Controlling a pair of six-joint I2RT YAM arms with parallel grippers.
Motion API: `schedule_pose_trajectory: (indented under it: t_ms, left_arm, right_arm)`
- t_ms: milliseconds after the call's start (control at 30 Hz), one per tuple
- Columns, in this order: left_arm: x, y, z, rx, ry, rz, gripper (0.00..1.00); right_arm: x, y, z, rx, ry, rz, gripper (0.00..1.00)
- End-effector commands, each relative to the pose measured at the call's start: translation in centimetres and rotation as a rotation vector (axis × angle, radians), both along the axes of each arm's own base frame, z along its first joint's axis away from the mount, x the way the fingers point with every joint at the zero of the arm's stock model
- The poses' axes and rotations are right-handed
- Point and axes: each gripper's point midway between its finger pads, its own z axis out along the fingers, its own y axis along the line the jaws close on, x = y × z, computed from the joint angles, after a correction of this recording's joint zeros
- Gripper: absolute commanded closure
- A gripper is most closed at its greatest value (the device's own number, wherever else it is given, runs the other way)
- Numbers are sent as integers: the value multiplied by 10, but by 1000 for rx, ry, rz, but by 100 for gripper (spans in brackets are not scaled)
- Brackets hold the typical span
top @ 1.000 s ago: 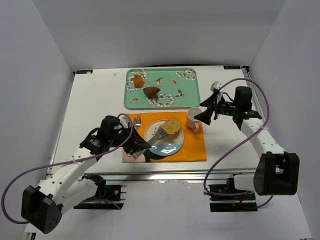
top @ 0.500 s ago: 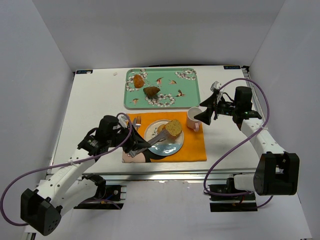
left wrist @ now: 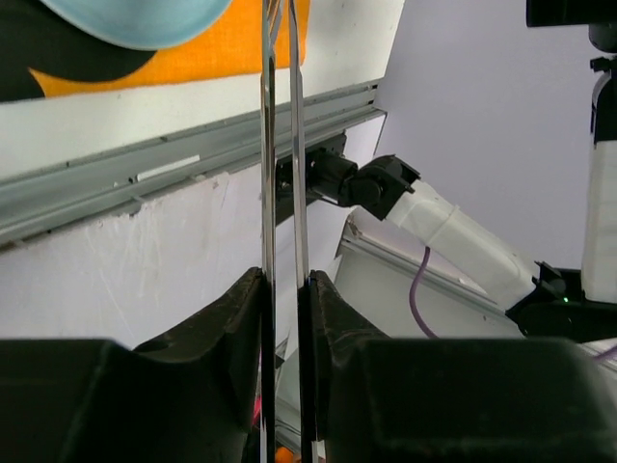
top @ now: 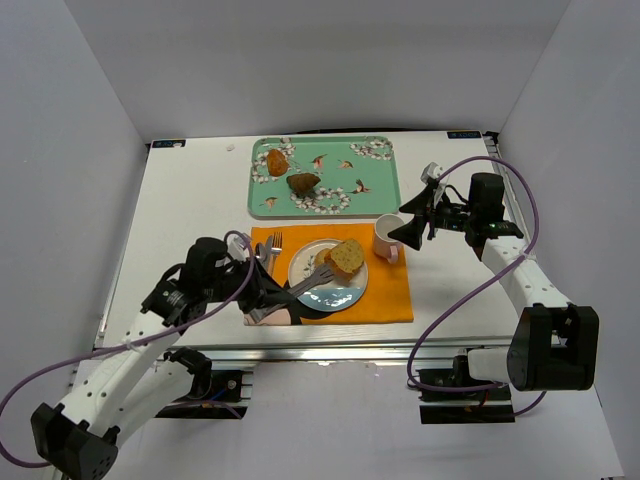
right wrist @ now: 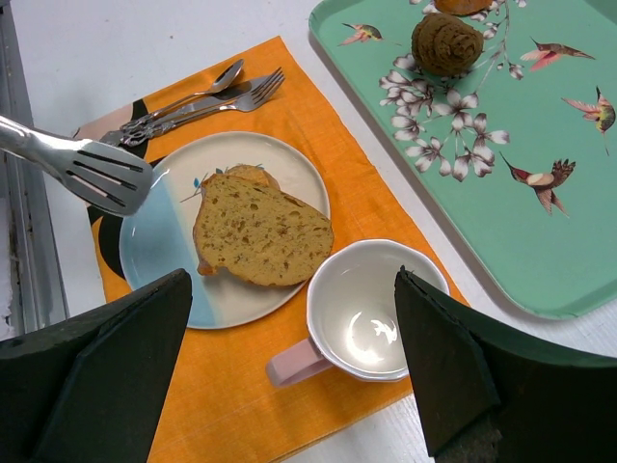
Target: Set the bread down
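Note:
A slice of bread lies on the right half of a cream-and-blue plate on the orange placemat. My left gripper is shut on a pair of metal tongs. The slotted tips of the tongs hover over the plate's left side, apart from the bread. My right gripper stands open above a white cup beside the plate, holding nothing.
A green bird-patterned tray at the back carries two muffins. A fork and spoon lie on the placemat's left end. The table's metal front rail runs just below the placemat.
My left arm has drawn back toward the near-left, pulling the tongs' tips away from the bread, which stays on the plate. The right arm has not moved.

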Motion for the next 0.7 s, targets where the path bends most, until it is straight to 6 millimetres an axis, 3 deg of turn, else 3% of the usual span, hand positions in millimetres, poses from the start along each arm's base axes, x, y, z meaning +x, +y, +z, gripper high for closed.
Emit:
schedule_pose_trajectory:
  t_ms: [0, 100, 200, 233, 367, 433, 467, 533, 633, 667]
  left_arm:
    - [-13, 6, 23, -22, -19, 2, 68]
    - [-12, 10, 34, -20, -47, 38, 85]
    - [9, 18, 54, 30, -173, 104, 95]
    - [29, 27, 66, 94, -256, 176, 98]
    - [86, 77, 72, 448, -513, 345, 100]
    - [109, 108, 60, 626, -583, 449, 100]
    - [121, 115, 64, 683, -673, 455, 100]
    - [133, 129, 55, 798, -768, 454, 100]
    - [148, 168, 33, 1034, -863, 540, 100]
    - [152, 181, 16, 1101, -867, 562, 100]
  right_arm:
    - [-1, 1, 10, 12, -37, 24, 10]
    - [-1, 1, 10, 13, -39, 27, 11]
    - [-4, 2, 10, 15, -43, 43, 11]
    - [-6, 3, 10, 13, -47, 58, 11]
    - [-18, 15, 7, -53, -156, 164, 11]
    - [-26, 20, -3, -107, -164, 185, 11]
    - [-32, 30, -4, -128, -188, 218, 11]
    - [-27, 33, -9, -197, -223, 186, 10]
    - [-23, 54, -15, -249, -202, 153, 11]
    - [-13, 54, -22, -292, -174, 96, 11]
